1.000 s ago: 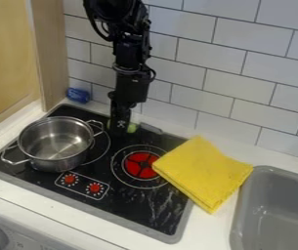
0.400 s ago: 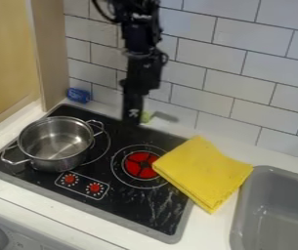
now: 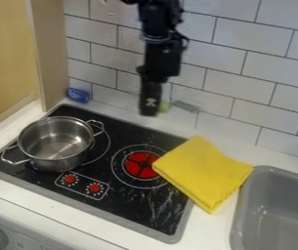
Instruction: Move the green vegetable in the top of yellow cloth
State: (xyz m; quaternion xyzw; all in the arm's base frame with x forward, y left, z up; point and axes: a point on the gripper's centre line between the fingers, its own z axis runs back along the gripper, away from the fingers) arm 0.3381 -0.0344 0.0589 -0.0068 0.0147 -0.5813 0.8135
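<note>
I have the green vegetable [image 3: 164, 107] clamped in the gripper [image 3: 155, 110]; both have just risen toward 2 o'clock, so carrying is under way. The yellow cloth [image 3: 203, 173] lies at its 5 o'clock; the pot [image 3: 55, 163], toward 8, shouldn't obstruct my route.

The pale green vegetable [image 3: 164, 106], small and blurry, is up in the air, gripped by the fingers [image 3: 150, 100], and the yellow cloth [image 3: 202, 172] lies folded, partly over the stove's [image 3: 128, 207] edge, partly on the desk [image 3: 208, 229].
</note>
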